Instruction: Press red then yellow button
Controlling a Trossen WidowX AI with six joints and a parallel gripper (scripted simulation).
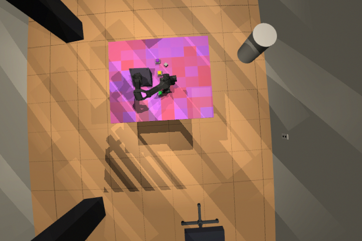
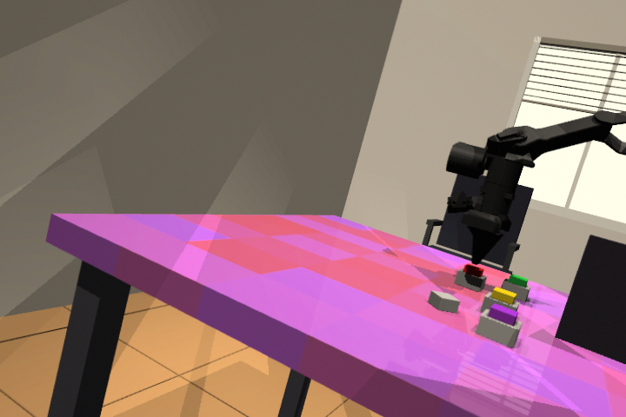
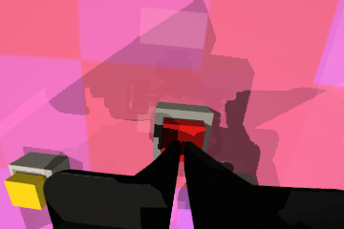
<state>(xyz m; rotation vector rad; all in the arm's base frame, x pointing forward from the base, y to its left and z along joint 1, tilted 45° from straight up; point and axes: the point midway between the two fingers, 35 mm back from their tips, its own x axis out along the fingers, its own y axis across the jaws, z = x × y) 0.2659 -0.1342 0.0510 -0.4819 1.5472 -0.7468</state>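
We see the hand (image 3: 182,149) clenched on nothing, its two fingers drawn together into a single point that aims straight down at the red button (image 3: 183,135). In the wrist view the tips sit over the near edge of the red cap; from the side the point (image 2: 477,259) stands just above the button (image 2: 473,269), and we cannot tell whether it touches. The red cap is a flat block in a grey housing, facing up, its long side running across the wrist view.

The yellow button (image 3: 25,191) sits to the lower left of the hand in the wrist view, also facing up from a grey base. From the side we see it (image 2: 503,294) between the green button (image 2: 518,281) and the purple button (image 2: 502,313), in a row beside the red one. A small grey block (image 2: 443,300) lies on the pink and purple tabletop (image 2: 255,274) near the red button, apart from it.
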